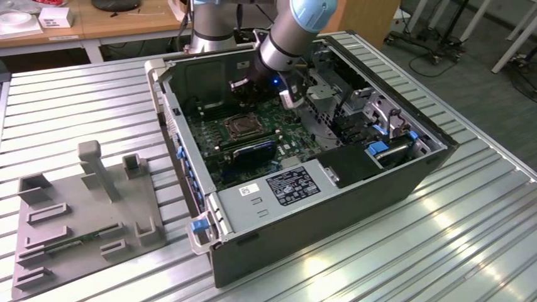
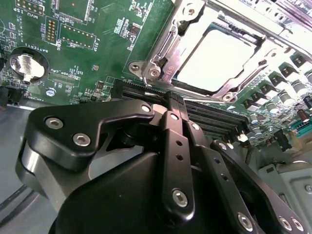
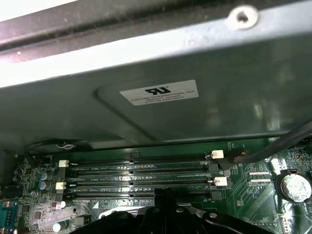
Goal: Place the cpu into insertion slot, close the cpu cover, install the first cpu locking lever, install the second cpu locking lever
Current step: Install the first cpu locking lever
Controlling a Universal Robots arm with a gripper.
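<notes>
Cpu [image 2: 217,51] is home: in the second wrist view the pale chip sits flat in its socket, the silvery cpu cover [image 2: 195,23] lying down around it. Claw [image 2: 174,100] hovers just beside that socket, above the memory slots [image 2: 209,117], fingers pressed together and carrying nothing. Whether the locking levers are latched, I cannot tell.

Over to the first wrist view: the claw faces the long memory slots, grey case wall [image 3: 219,117] beyond.

Exterior view: the arm [image 1: 293,31] reaches down into the open case [image 1: 336,207] on the slatted surface [image 1: 84,100], and the insertion slot [image 1: 243,129] lies just in front of the claw. My read: we're at the lever stage, which calls for a firm, narrow push on a thin bar.
</notes>
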